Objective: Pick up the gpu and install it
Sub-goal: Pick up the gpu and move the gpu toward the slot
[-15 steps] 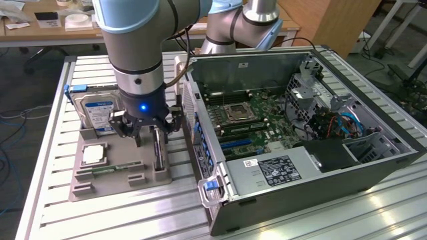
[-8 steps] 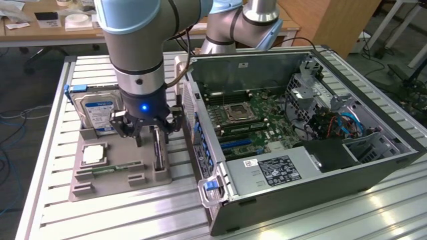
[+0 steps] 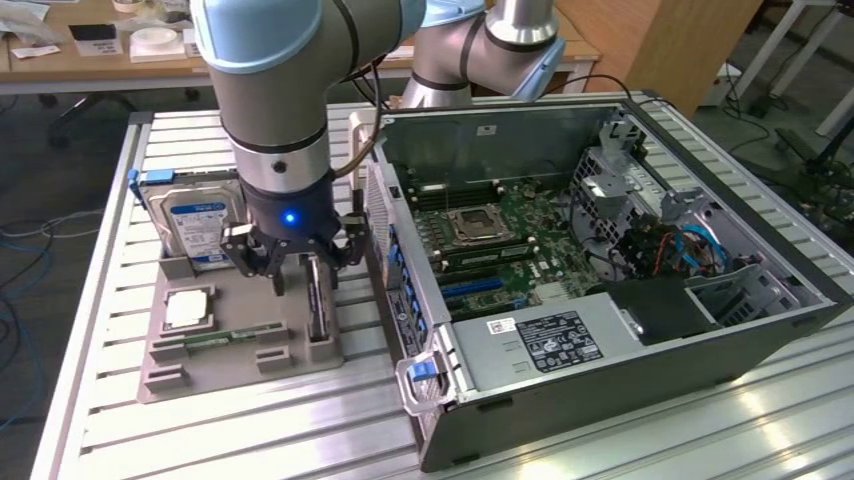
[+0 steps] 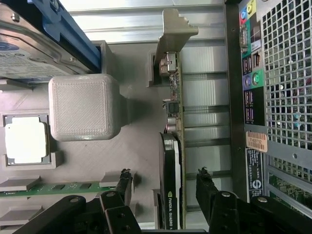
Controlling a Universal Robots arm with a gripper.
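The slatted metal surface (image 3: pixel 107 420) carries an open computer case (image 3: pixel 627 395) on the exterior view's right and a grey tray (image 3: pixel 227 370) on its left. The arm (image 3: pixel 267 90) reaches down over the tray. In the tray a blue-labelled hard drive (image 3: pixel 194 225) stands upright. Beside it the gpu (image 3: pixel 318 305) sits edge-on in its slot, on the side nearest the case. The hand (image 4: pixel 163 174) is released, its fingers (image 4: pixel 207 187) spread to either side of the gpu, gaps showing. A processor chip (image 3: pixel 187 308) lies flat and a memory stick (image 3: pixel 220 340) stands on its long edge nearby.

Gpu (image 4: pixel 169 165) glossy black plastic, bracket (image 4: pixel 176 27) matt metal; tray (image 4: pixel 139 156) rough grey plastic.
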